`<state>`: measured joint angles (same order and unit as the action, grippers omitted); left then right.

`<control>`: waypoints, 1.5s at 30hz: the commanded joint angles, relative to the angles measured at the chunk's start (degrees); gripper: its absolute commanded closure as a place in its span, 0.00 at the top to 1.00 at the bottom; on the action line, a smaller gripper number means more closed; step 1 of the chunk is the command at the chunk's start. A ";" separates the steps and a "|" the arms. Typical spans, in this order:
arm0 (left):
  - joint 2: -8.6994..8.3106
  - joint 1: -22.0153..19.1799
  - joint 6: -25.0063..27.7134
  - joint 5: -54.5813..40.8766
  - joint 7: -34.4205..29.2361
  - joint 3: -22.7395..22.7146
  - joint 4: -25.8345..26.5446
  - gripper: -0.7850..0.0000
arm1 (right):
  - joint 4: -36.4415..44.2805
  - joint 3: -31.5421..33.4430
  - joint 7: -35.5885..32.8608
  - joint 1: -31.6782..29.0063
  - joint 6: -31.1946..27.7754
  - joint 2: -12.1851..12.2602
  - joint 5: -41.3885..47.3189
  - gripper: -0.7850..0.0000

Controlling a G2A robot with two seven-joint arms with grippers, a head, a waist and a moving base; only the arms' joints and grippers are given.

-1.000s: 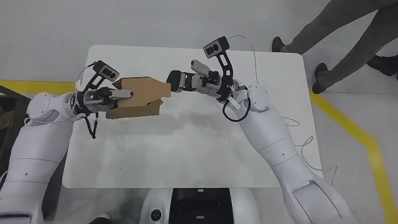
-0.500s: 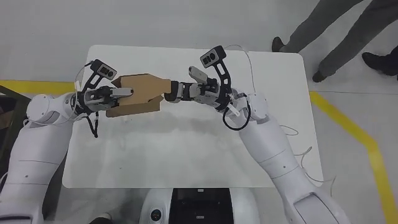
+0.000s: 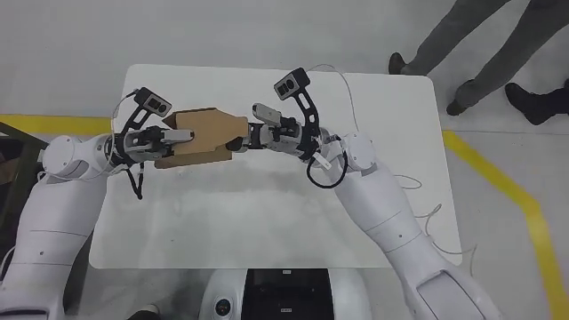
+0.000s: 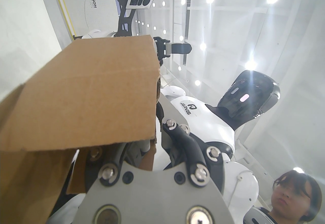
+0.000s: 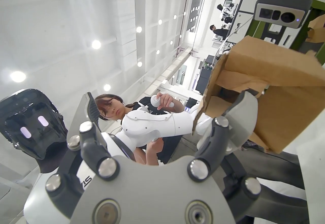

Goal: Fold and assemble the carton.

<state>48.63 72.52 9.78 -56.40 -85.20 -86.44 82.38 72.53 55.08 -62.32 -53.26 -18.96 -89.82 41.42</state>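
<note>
The carton (image 3: 206, 132) hangs between the two grippers over the far left part of the table (image 3: 267, 222). From above I cannot tell whether its underside touches the tabletop.

The left gripper (image 3: 174, 136) is at the carton's left end and seems clenched on a cardboard wall there. In its wrist view one dark finger (image 4: 182, 138) lies just outside a flap edge. The other finger is mostly hidden behind the cardboard, so the grip itself is hard to make out. The carton runs off that view's edge.

The right gripper (image 3: 242, 139) meets the carton's right end with its fingers spread wide, released. In the right wrist view one finger (image 5: 243, 110) reaches into the carton's open end, its tip partly hidden by a ragged flap. The other finger (image 5: 91, 113) stands free, well apart from the cardboard. The carton's far corner is cut off there too.
</note>
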 commanded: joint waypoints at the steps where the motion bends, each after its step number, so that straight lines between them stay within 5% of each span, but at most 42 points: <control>1: 0.05 0.03 -0.10 0.05 -0.25 -0.05 0.13 0.00 | -0.34 -0.37 -0.65 0.27 0.40 -0.07 0.31 1.00; 19: 0.51 -0.57 0.07 1.21 -0.65 -0.68 -0.57 0.00 | -1.70 -0.69 -5.35 0.99 2.07 -0.20 4.31 1.00; 29: 0.41 -0.31 4.51 11.55 5.31 -1.43 -1.01 0.00 | 2.50 5.02 -2.82 -0.40 -0.16 1.62 -2.01 1.00; 45: 0.58 0.07 4.63 13.54 7.05 -1.60 -0.54 0.00 | 3.80 4.77 0.26 0.22 -2.61 2.13 -7.37 1.00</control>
<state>49.20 72.60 14.32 -43.22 -78.34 -88.12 81.84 76.12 59.79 -62.03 -53.01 -21.60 -87.75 34.33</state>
